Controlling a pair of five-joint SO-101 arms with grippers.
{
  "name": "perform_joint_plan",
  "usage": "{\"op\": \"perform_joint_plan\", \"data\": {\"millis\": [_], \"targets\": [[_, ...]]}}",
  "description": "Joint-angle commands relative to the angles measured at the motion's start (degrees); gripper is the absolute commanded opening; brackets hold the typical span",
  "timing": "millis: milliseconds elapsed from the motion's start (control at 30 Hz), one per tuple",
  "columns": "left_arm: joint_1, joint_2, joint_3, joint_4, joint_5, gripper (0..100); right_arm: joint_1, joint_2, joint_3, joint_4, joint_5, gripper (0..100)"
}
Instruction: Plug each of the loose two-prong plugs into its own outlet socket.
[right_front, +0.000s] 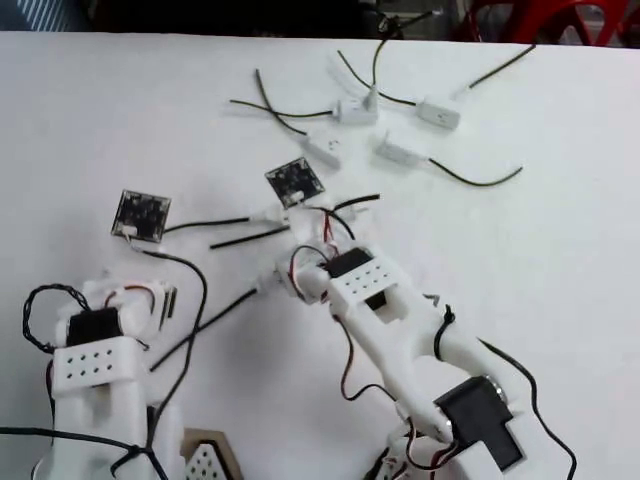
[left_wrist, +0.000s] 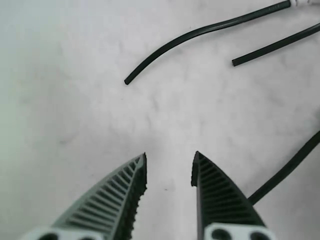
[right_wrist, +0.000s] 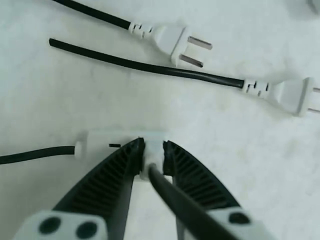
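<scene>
My right gripper (right_wrist: 152, 145) is shut on a white plug (right_wrist: 152, 161) whose black cable runs back along one finger. The plug's front meets the end of a white outlet socket (right_wrist: 102, 141) lying on the table, with its own cable trailing away. Beyond them lie two loose two-prong plugs (right_wrist: 175, 42) (right_wrist: 292, 95), prongs bare. From above, that gripper (right_front: 290, 275) sits mid-table. My left gripper (left_wrist: 169, 160) is open over bare table, holding nothing, at the near left (right_front: 150, 300).
Two black square boards (right_front: 140, 215) (right_front: 295, 182) lie left of centre. Several white connector pieces with short cables (right_front: 355, 110) (right_front: 438, 113) (right_front: 322, 150) (right_front: 397, 150) are scattered at the back. Loose black cable ends (left_wrist: 200, 35) lie ahead of my left gripper.
</scene>
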Motion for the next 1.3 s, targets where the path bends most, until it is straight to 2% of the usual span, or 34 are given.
{"op": "perform_joint_plan", "data": {"millis": [0, 267, 567, 767, 933, 1067, 1267], "targets": [[-0.2, -1.3, -0.2, -1.1, 0.1, 16, 0.1, 0.1, -0.4, -0.2, 1.9, 1.6], [-0.3, -1.3, -0.2, -1.0, 0.1, 16, -2.0, 4.9, -2.1, 0.2, 5.5, 1.6], [-0.3, -1.3, -0.1, -1.0, 0.0, 16, -2.2, 5.2, -2.9, 3.0, 5.5, 1.6], [-0.3, -1.3, 0.6, -1.1, 0.0, 16, 0.7, -4.9, -5.2, 3.5, 5.5, 1.6], [-0.3, -1.3, 0.7, -1.1, 0.0, 16, 5.3, -11.8, -14.5, 4.5, 5.5, 1.7], [-0.3, -1.3, 0.6, -1.1, 0.0, 16, 7.8, -8.6, -20.6, -0.2, 5.0, 1.7], [-0.3, -1.3, 0.5, -0.9, 0.0, 16, 8.0, 3.7, -24.9, -16.3, 5.0, 1.9]]}}
